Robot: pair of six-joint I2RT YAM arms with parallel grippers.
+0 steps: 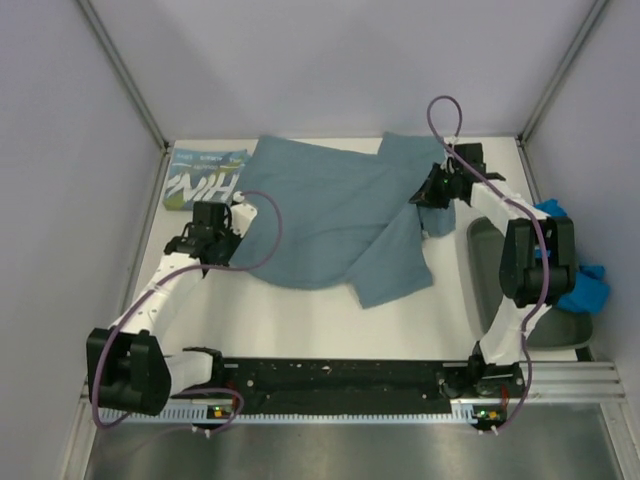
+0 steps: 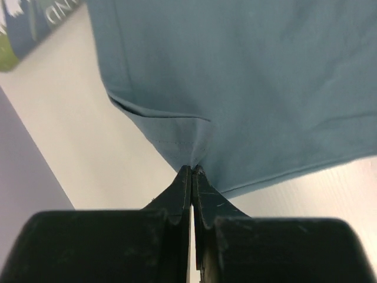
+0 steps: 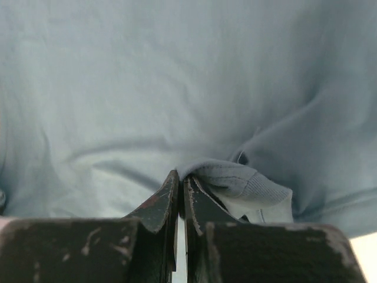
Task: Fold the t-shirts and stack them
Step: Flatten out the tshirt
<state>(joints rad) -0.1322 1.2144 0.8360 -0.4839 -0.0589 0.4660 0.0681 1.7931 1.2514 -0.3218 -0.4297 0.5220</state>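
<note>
T-shirts: 3 in view. By my reading 1 is folded, 1 is mid-fold and 1 is untouched, so there is no stack yet.
Pale grey walls: close the space on 3 sides.
White matt table: carries everything.
Plain slate-teal cloth t-shirt: spread mid-table and rumpled, with 1 flap trailing towards the near right.
Dark grey-green tray: on the right, partly behind the right arm.
Teal folded t-shirt with white "NIH" lettering: far-left corner, just beside the slate-teal one.
Bright blue cloth t-shirt: bunched at the right edge.
Left gripper: pinched tight on the slate-teal shirt's left corner.
Right gripper: pinched tight on a ribbed fold of the same shirt.
</note>
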